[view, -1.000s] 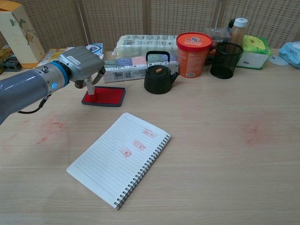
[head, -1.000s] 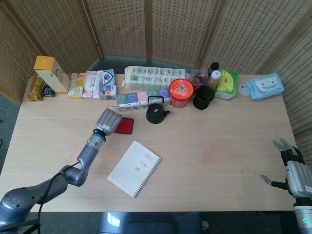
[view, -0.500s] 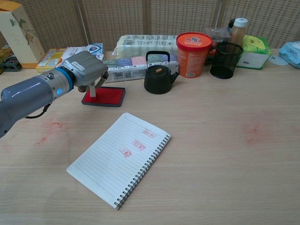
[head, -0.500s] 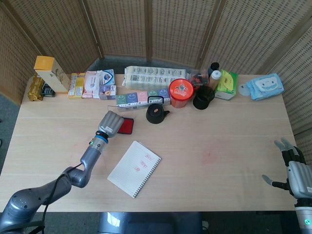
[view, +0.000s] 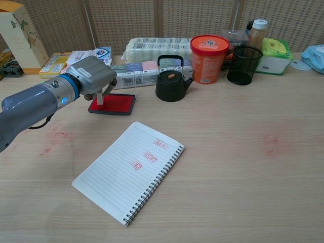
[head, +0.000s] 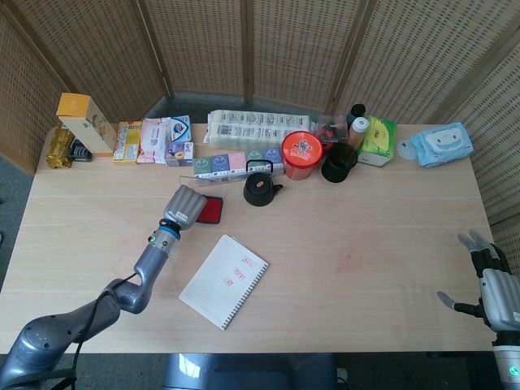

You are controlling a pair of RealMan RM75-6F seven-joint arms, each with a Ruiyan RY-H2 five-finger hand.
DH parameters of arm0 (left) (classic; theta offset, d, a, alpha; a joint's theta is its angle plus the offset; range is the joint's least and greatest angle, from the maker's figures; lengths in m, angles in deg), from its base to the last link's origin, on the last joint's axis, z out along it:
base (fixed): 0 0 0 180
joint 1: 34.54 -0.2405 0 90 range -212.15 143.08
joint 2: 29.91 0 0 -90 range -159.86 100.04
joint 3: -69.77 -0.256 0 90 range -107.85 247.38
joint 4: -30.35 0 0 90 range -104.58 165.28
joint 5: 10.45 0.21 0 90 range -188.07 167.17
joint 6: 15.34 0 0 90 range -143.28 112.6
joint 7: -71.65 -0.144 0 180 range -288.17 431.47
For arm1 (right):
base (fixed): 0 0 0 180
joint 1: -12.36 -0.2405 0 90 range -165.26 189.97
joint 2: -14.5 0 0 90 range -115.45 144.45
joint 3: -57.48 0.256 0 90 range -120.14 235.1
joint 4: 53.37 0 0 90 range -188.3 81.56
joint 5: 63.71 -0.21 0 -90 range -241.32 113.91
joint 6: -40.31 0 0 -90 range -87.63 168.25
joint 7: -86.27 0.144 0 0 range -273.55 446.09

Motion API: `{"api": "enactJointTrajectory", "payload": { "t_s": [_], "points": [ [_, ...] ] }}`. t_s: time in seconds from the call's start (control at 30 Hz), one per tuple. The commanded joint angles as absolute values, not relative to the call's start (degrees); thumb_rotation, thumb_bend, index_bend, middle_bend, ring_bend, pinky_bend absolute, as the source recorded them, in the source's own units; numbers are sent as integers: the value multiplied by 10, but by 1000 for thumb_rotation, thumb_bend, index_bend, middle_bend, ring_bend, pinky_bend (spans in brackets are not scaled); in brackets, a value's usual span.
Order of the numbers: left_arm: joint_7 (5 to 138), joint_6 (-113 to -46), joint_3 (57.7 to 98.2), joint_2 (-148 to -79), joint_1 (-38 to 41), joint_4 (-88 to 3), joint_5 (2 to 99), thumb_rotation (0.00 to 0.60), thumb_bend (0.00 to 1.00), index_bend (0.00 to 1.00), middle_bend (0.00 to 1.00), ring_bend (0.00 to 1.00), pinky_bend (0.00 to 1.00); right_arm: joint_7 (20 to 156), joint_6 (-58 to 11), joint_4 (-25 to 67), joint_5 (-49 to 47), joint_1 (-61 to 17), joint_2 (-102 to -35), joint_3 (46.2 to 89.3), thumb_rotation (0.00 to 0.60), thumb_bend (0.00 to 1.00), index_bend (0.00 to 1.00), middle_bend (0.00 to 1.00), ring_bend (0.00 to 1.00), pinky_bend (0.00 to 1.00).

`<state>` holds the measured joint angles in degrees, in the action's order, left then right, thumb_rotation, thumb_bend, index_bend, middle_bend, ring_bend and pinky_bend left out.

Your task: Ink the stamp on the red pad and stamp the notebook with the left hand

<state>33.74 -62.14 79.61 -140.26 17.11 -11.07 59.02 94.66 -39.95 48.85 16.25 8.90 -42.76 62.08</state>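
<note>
Nearest the front edge of the pale wood-grain desk, a spiral-bound notebook is lying open and turned at an angle, its lined page bearing three small red stamp marks; bare desk is surrounding it on every side. At the near right corner, seen only in the head view, the right hand is hovering with fingers spread and holding nothing, well apart from everything else. Broad open desk is stretching between it and the notebook. Farther back on the left, the grey left hand is gripping a slim upright stamp, whose lower end is pressing on the flat rectangular red pad in its dark tray. Just beyond the pad, a black rounded kettle, a red cylindrical tub and a black mesh cup are standing in a row. Boxes and packets are lining the far edge against a woven wicker screen.
</note>
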Motion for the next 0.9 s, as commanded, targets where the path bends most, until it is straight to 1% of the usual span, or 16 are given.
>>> {"api": "enactJointTrajectory", "payload": {
  "t_s": [0.03,0.3,0.57,0.7,0.9],
  "points": [
    [338,-623,796,-1402,171,-112,590,600,386,632,1000,1000,1000,946,-400,489,163,89,-428,621,600,95,0,0,0,0],
    [340,-626,794,-1399,166,-114,590,600,385,632,1000,1000,1000,945,-402,491,166,90,-427,619,600,96,0,0,0,0],
    [339,-644,796,-1389,165,-130,594,600,386,632,1000,1000,1000,945,-404,492,172,91,-427,617,600,95,0,0,0,0],
    [337,-672,801,-1367,161,-167,603,600,385,632,1000,1000,1000,945,-405,493,174,91,-426,616,600,96,0,0,0,0],
    [333,-729,804,-1299,149,-281,630,600,385,632,1000,1000,1000,944,-404,495,176,91,-426,615,600,95,0,0,0,0]
  ]
}}
